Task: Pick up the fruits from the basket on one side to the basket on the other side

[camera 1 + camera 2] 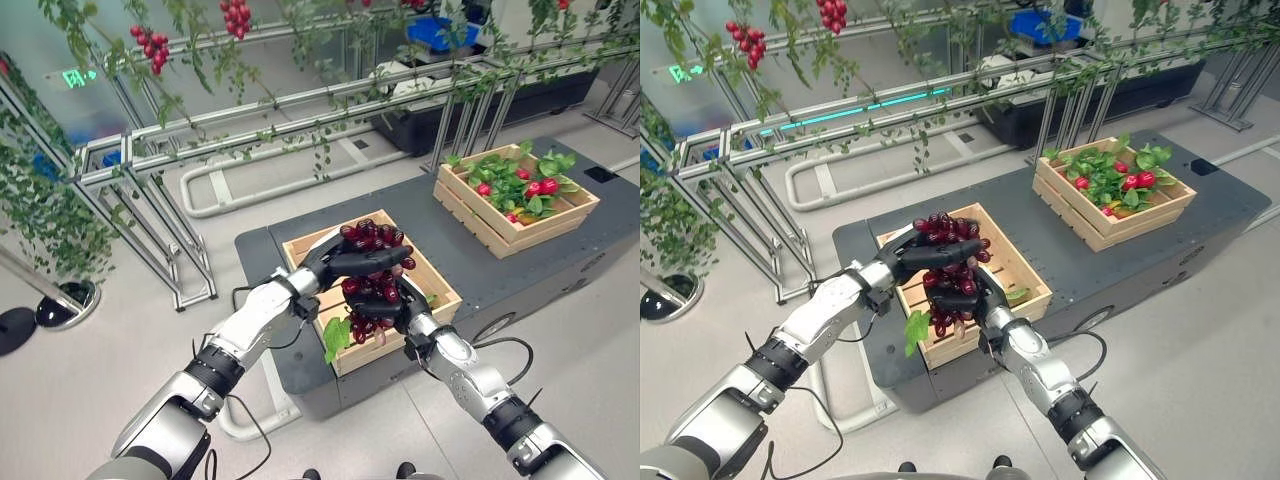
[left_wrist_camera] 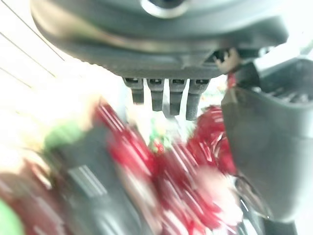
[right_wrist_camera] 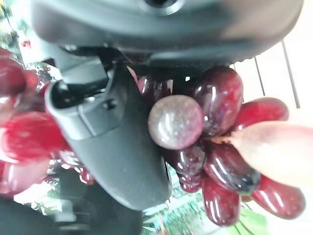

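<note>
Grapes point(image 1: 372, 270) hang lengthwise, tip downward, over the near basket point(image 1: 437, 290); left hand point(image 1: 345, 258) is open beside the bunch, right hand point(image 1: 398, 305) curls fingers around it.

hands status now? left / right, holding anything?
Left hand: open beside the grape bunch, at its top over the near crate.
Right hand: shut on the same grape bunch, from below.

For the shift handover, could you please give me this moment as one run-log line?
stage: lifting fruit | left hand: open beside grape bunch | right hand: curled under same bunch | bunch: above near crate | far crate: holds leafy red fruit
</note>
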`<state>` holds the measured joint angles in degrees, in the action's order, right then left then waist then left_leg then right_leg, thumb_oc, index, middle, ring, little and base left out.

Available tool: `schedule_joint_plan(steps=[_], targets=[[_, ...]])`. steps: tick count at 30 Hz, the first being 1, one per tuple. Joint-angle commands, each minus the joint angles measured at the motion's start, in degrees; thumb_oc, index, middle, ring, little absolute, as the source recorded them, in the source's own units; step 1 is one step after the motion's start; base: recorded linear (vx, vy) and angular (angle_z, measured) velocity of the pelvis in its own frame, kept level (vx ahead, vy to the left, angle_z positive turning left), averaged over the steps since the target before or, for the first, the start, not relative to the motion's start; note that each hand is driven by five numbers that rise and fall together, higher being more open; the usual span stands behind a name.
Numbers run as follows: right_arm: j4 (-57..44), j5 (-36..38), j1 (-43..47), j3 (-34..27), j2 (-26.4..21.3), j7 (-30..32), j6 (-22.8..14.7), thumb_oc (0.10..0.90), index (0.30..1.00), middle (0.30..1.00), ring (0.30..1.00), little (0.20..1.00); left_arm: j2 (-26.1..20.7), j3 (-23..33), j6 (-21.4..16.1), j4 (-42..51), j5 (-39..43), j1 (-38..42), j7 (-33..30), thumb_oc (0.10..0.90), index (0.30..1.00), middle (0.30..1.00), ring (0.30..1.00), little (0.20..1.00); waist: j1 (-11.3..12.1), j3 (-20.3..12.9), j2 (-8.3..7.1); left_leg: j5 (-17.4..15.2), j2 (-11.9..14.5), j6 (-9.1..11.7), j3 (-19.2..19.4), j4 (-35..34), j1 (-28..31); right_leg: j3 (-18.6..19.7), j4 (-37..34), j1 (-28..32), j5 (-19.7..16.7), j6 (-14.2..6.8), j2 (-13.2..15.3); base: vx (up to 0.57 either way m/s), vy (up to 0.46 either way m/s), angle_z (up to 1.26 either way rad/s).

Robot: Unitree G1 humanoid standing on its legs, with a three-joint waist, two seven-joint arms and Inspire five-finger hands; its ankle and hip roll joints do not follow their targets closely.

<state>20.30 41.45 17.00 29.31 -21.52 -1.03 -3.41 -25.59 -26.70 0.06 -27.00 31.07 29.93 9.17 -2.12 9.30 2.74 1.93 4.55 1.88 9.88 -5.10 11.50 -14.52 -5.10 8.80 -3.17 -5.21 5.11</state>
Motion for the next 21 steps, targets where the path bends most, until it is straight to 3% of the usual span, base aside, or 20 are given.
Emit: schedule_joint_plan(steps=[1,11,21], targets=[[-0.4,4.6,3.2,-7.1,2.3,-1.7,-11.0,0.400,0.300,0.300,0.300,0.300,-2.3,4.5,-6.8,-8.5,-1.5,4.5,-1.9,0.800,0.900,0.900,0.900,0.900,0.0,-5.1,-0.76,-6.0,0.5,1.3,1.2,0.1,0.5,0.7,0.1,2.2,6.1,-0.5,2.3,0.02,0.008,-0.08],[2.6,6.5,-1.8,-13.1,-0.5,-2.8,-12.8,0.400,0.300,0.300,0.300,0.300,-5.5,10.9,-11.3,-14.0,6.3,2.6,-2.2,0.800,0.900,0.900,0.900,0.900,-2.3,-5.3,-0.32,-6.4,0.8,1.5,3.4,0.1,0.9,2.5,0.1,1.3,6.0,-0.6,2.0,0.00,0.010,-0.08],[4.1,7.7,-5.5,-19.0,-0.7,-2.1,-15.9,0.400,0.300,0.300,0.300,0.300,-2.7,14.8,-16.0,-11.9,11.4,-0.1,-3.5,0.800,0.900,0.900,0.900,0.900,-3.9,-5.0,-0.81,-7.1,1.1,1.4,4.9,0.1,0.9,4.0,0.1,0.3,6.1,-0.7,1.4,-0.01,-0.015,-0.15]])
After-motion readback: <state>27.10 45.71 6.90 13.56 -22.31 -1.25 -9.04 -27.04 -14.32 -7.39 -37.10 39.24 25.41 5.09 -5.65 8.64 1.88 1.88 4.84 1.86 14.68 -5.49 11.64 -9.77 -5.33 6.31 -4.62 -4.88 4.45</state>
